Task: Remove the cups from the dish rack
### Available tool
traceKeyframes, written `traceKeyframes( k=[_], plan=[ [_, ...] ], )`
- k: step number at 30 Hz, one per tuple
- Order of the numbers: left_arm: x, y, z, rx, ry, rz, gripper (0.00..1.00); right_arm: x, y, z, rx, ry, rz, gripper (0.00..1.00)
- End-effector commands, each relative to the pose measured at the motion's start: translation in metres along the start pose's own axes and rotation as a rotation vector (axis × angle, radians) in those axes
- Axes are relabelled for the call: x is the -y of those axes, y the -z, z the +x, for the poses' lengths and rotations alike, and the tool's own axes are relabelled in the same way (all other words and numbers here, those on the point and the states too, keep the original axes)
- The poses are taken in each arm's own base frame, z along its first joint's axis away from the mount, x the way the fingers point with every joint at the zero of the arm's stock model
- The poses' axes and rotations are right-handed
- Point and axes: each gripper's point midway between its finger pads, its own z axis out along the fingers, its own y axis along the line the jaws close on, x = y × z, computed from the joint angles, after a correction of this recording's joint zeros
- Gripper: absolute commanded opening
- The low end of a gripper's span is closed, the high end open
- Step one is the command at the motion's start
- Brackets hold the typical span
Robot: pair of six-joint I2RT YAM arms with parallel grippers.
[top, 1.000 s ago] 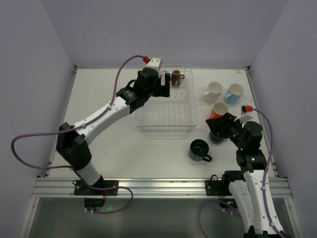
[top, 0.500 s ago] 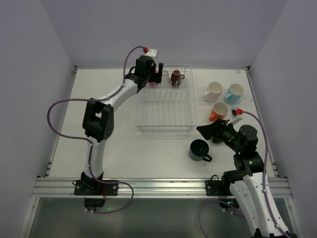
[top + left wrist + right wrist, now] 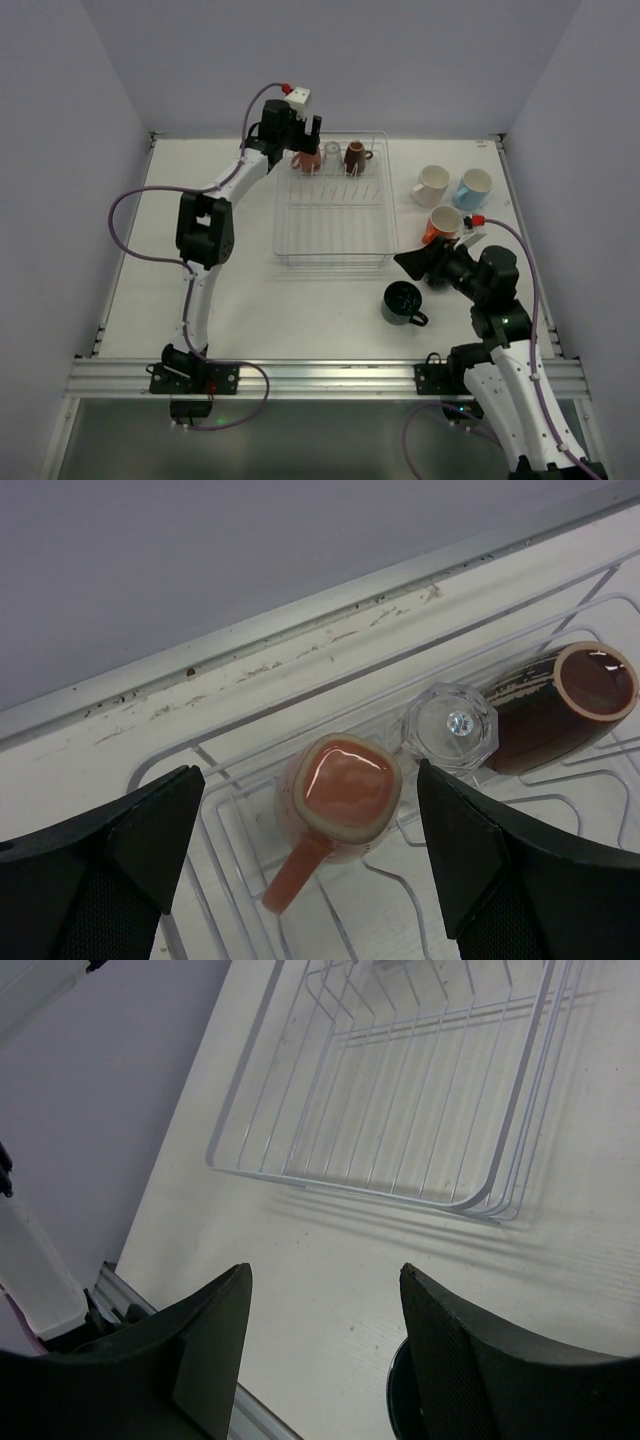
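Observation:
The white wire dish rack point(image 3: 335, 262) holds three cups at its far end: a salmon pink cup point(image 3: 303, 160), a clear glass point(image 3: 331, 155) and a dark brown cup point(image 3: 355, 157). My left gripper point(image 3: 302, 140) is open above the pink cup point(image 3: 340, 795), with one finger on each side of it and not touching it. The glass point(image 3: 452, 727) and the brown cup point(image 3: 560, 705) lie to its right. Cream point(image 3: 432, 185), light blue point(image 3: 474, 187), orange point(image 3: 441, 224) and dark green point(image 3: 404, 302) cups stand on the table. My right gripper point(image 3: 408, 262) is open and empty. The navy cup is mostly hidden.
The rack point(image 3: 400, 1090) is bare at its near end in the right wrist view. A dark cup rim point(image 3: 398, 1405) shows below my right gripper point(image 3: 322, 1280). A metal rail point(image 3: 320, 375) runs along the table's near edge. Grey walls stand close behind the rack and at both sides.
My left arm has stretched out, moving its gripper from the rack's far middle to its far left corner, over the pink cup. My right gripper has left the navy cup and swung left.

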Motion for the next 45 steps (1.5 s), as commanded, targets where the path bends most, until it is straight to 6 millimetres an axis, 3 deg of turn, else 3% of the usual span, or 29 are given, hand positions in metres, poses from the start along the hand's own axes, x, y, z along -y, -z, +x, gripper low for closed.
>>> traceKeyframes(
  k=[1, 9, 17, 20, 24, 30, 33, 41, 45],
  plan=[
    [0.019, -0.003, -0.015, 0.040, -0.056, 0.105, 0.95, -0.017, 0.002, -0.012, 0.007, 0.034, -0.056, 0.64],
    [0.029, -0.015, 0.002, 0.021, -0.044, 0.176, 0.91, -0.012, -0.001, -0.007, -0.007, 0.026, -0.044, 0.64],
    [0.022, -0.026, 0.014, 0.022, -0.031, 0.139, 0.87, -0.013, -0.001, -0.005, -0.017, 0.026, -0.049, 0.64],
    [0.018, -0.026, 0.011, 0.039, -0.036, 0.120, 0.80, -0.015, 0.000, -0.006, -0.018, 0.024, -0.054, 0.64],
    [0.016, -0.022, 0.009, 0.054, -0.040, 0.103, 0.56, -0.016, -0.001, -0.006, -0.020, 0.024, -0.060, 0.64],
    [0.015, -0.010, -0.022, 0.132, -0.054, 0.091, 0.30, -0.018, -0.003, -0.008, -0.020, 0.020, -0.071, 0.63],
    [0.018, 0.001, -0.045, 0.178, -0.055, 0.096, 0.24, -0.019, -0.004, -0.010, -0.018, 0.021, -0.076, 0.63],
    [0.025, 0.043, -0.119, 0.328, -0.049, 0.104, 0.14, -0.035, -0.008, -0.028, 0.029, 0.018, -0.133, 0.63],
    [0.027, 0.057, -0.140, 0.363, -0.056, 0.109, 0.13, -0.039, -0.014, -0.033, 0.031, 0.007, -0.151, 0.64]
  ],
)
